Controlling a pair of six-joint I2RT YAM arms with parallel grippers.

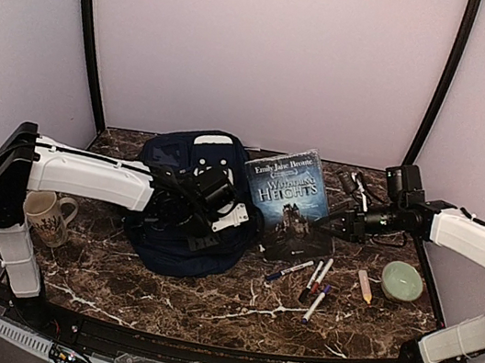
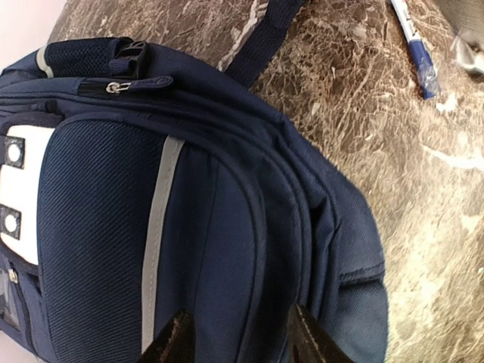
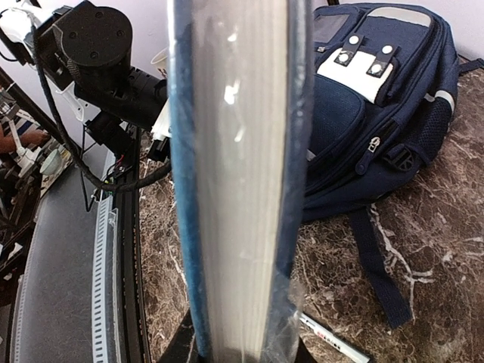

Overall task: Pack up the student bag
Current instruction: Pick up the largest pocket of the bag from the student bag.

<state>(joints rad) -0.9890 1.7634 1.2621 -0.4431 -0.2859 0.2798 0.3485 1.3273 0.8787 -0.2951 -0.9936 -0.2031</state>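
Observation:
The navy-blue student bag [image 1: 186, 193] lies flat on the marble table, left of centre. It fills the left wrist view [image 2: 189, 227] and shows at the upper right of the right wrist view [image 3: 378, 113]. My left gripper [image 1: 208, 222] is open, its fingers [image 2: 178, 336] resting over the bag's front panel. My right gripper [image 1: 333, 226] is shut on a blue book [image 1: 289, 194], "Wuthering Heights", held tilted up beside the bag; its page edge [image 3: 238, 189] fills the right wrist view.
A patterned mug [image 1: 46, 216] stands at the left. Several markers [image 1: 311, 282], a pencil [image 1: 365, 286] and a pale green bowl [image 1: 403, 281] lie at the front right. A bag strap [image 3: 374, 257] trails across the table. A marker [image 2: 414, 45] lies near the bag.

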